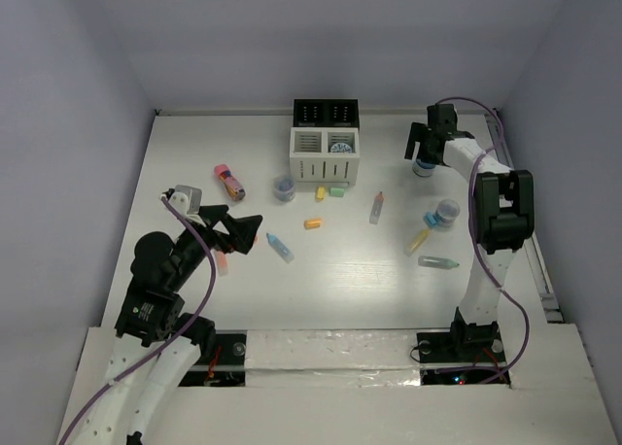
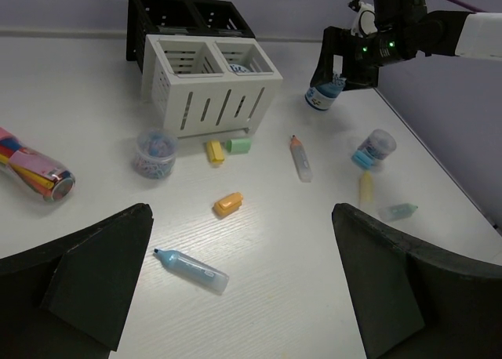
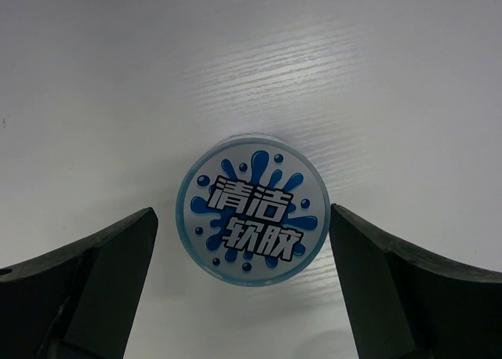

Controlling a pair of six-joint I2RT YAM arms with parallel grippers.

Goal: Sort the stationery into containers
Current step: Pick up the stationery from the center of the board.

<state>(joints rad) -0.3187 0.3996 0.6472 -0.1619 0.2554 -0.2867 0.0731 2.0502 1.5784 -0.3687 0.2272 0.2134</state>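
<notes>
Hovering at near left with left gripper (image 2: 241, 218) agape, holding nothing. Straddling a round tub at far right, right of the organiser (image 1: 311, 163), with right gripper (image 3: 241, 218) spread wide, not touching it.

Blue-white round tub (image 3: 252, 220) on table (image 3: 235, 53), between spread jaws.

Top external: high, behind near edge, looks down over whole table (image 1: 194, 154). Left wrist: low, faces across table; shares organiser (image 2: 212, 85) and right gripper (image 2: 333, 81) with top. Right wrist: straight down, close above round tub (image 3: 252, 208).
</notes>
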